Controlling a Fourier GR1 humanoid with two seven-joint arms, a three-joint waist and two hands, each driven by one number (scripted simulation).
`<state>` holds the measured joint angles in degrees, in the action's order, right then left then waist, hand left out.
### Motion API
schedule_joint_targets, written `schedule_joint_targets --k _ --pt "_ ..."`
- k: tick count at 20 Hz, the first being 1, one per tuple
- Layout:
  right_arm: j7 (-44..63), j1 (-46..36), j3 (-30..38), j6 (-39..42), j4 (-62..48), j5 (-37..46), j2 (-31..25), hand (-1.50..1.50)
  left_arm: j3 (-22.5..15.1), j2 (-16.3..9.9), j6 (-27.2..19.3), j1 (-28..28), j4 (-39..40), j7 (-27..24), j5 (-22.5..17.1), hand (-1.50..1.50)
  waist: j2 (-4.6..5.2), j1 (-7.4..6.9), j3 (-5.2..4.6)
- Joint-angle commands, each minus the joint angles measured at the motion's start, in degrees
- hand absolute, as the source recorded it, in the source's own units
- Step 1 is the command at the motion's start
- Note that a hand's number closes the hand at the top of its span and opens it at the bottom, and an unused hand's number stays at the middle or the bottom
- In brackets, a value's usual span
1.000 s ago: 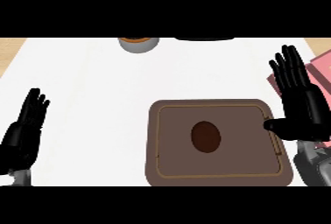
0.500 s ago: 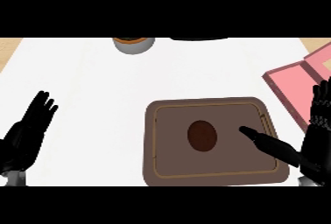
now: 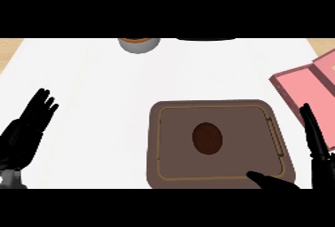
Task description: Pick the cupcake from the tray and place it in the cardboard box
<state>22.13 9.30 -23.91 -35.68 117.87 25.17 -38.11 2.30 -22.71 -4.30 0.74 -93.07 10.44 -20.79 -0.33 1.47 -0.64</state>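
A dark brown cupcake [image 3: 207, 138] sits in the middle of the brown tray [image 3: 171, 162] at the lower centre right. The pink cardboard box [image 3: 305, 83] lies open at the right edge, beyond the tray. My right hand [image 3: 317, 146] is at the tray's right side, fingers straight and pointing up, its thumb over the tray's near right corner, apart from the cupcake. My left hand [image 3: 25, 132] rests open at the left edge, fingers up, holding nothing.
A grey cup [image 3: 138, 44] with an orange-brown top stands at the far edge of the white counter [image 3: 104, 88]. A dark object [image 3: 206, 39] shows at the far edge, right of the cup.
The view has barely shifted, so the tray and box appear in nearly the same place. My right hand has dropped lower and to the right, its thumb now at the tray's near right corner.
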Motion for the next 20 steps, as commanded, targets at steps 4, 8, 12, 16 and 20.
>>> schedule_joint_targets --k 4,8,12,16,20 --pt "25.73 -3.82 -1.99 18.44 5.76 6.38 -8.53 -1.50 0.28 -0.79 0.45 -2.62 -0.85 2.31 -0.94 0.00 0.54 -2.30 -0.12" --pt "40.84 -10.43 -5.74 28.75 8.28 4.81 -6.15 -1.50 -0.77 -0.85 3.12 -2.02 -0.66 1.84 -1.60 0.00 0.76 -4.24 0.05" --pt "54.02 -18.72 -8.73 36.44 9.00 1.34 -0.25 -1.50 -1.88 1.27 1.18 -2.69 0.22 1.20 0.11 0.00 0.69 -4.03 0.25" --pt "60.94 -23.53 -11.08 38.63 6.63 0.08 6.52 -1.50 -1.34 0.90 1.65 -2.97 1.32 0.91 0.40 0.00 0.51 -3.35 0.32" --pt "62.73 -26.94 -9.82 40.27 1.41 -1.57 9.45 -1.50 -0.07 0.29 2.14 -2.19 0.53 1.55 -0.47 0.00 0.42 -3.03 0.41"
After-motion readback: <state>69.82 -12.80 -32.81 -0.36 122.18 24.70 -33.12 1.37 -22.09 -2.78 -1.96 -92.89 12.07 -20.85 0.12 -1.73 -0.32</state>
